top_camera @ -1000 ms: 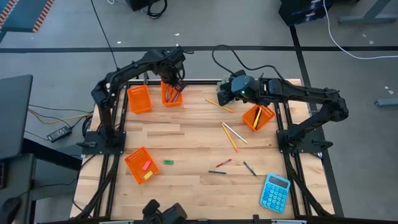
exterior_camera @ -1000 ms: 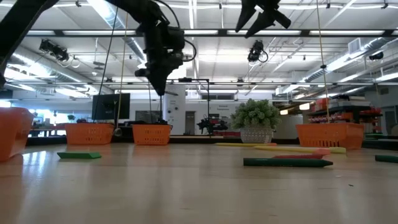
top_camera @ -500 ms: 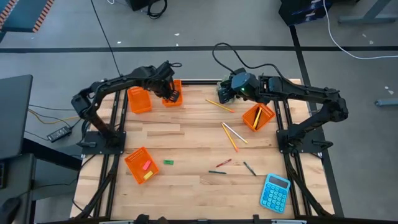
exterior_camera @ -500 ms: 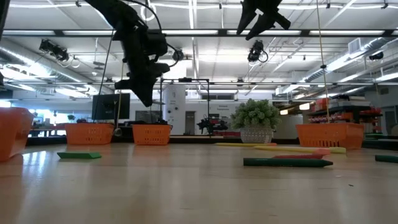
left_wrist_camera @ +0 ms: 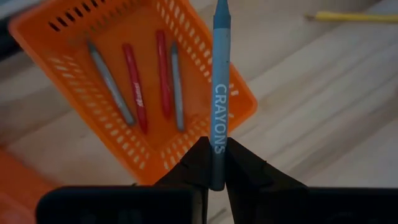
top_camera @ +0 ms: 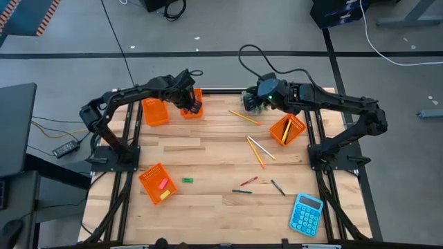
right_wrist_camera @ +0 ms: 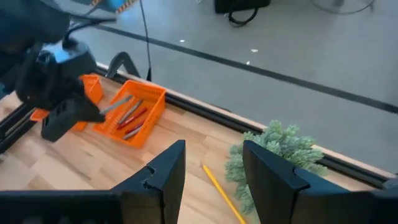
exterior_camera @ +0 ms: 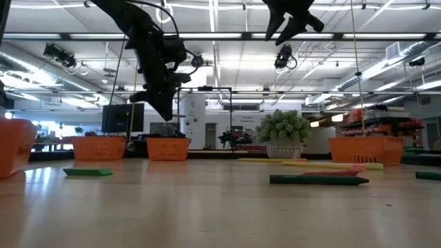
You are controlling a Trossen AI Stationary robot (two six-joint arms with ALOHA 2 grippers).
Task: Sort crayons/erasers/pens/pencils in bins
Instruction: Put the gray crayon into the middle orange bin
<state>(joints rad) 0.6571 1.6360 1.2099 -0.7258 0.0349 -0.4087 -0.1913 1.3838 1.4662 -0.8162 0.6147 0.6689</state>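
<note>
Left gripper (left_wrist_camera: 214,177) is up by the far-left corner of the table (top_camera: 208,152), fingers pinched tight on a blue-grey crayon (left_wrist_camera: 219,87) w/ "CRAYONS" printed down its side; crayon pokes straight out past the fingertips and hangs over the near edge of an orange bin (left_wrist_camera: 81,43). That bin already has four crayons lying in it, two grey & two red, roughly side by side. From overhead it's the second of two bins along the far edge; the other far bin (top_camera: 155,111) sits just beside it to the left, contents can't tell. Right gripper (right_wrist_camera: 211,171) hovers above the far edge near the middle, next to a small green plant (right_wrist_camera: 273,158), fingers spread apart w/ nothing between them. A yellow pencil (top_camera: 245,117) lies on the wood just below that spot. Third bin (top_camera: 288,129) is over on the right side, tilted, w/ a yellow pencil & a dark item in it. Two more pencils (top_camera: 257,149), whitish & orange, lie in a V near the table's centre. Fourth bin (top_camera: 156,184) sits front-left holding a pink and a yellow eraser (top_camera: 164,184); a green eraser (top_camera: 187,180) lies just outside it. Closer to the front: a red crayon (top_camera: 249,180), a dark pen (top_camera: 241,191) & another dark stick (top_camera: 277,187), well apart from any bin. Blue calculator (top_camera: 306,214) at front-right corner
</note>
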